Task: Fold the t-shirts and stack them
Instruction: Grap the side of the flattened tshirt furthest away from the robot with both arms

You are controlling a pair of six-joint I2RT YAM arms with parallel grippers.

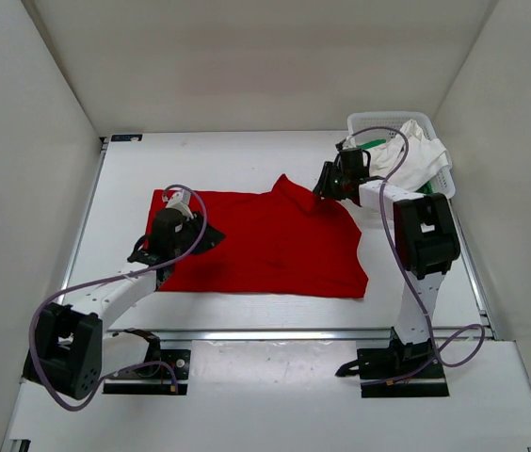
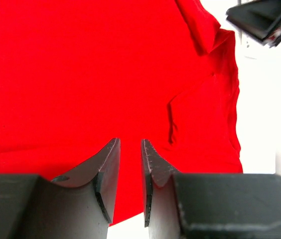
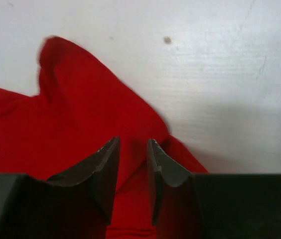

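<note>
On table, red shirt lengthwise L-R

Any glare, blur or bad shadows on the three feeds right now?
Top external: sharp and evenly lit, only soft shadows under the arms; the white basket barely stands out from the walls. Left wrist: the red shirt looks oversaturated, and the table is blown out white. Right wrist: soft overall, with a grey shadow on the table beside the fingers.
</note>
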